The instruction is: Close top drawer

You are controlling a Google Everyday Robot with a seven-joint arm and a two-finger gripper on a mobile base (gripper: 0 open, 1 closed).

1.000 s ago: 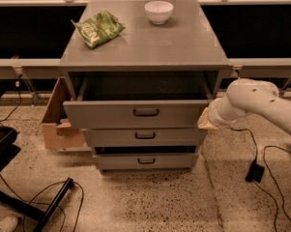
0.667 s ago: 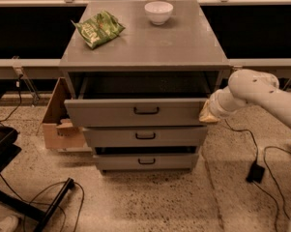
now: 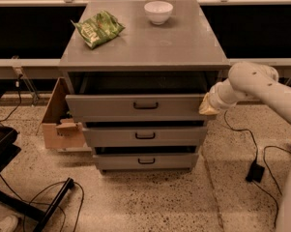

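The top drawer [image 3: 135, 107] of the grey cabinet is pulled out, with a tall plain front and a black bar handle [image 3: 145, 106] at its centre. Its inside is dark and mostly hidden under the cabinet top. My white arm comes in from the right, and the gripper [image 3: 208, 106] sits against the right end of the top drawer's front. Two shallower drawers [image 3: 145, 136] below it are pulled out a little less.
On the cabinet top [image 3: 183, 42] lie a green snack bag [image 3: 98, 28] and a white bowl [image 3: 158, 12]. An open cardboard box [image 3: 63, 120] stands on the floor at the left. Cables and a power adapter [image 3: 255, 170] lie on the floor at the right; a chair base [image 3: 5, 149] is at left.
My arm has risen and swung in a little, keeping the gripper at the right end of the top drawer's front. The drawer sits a little further in than before.
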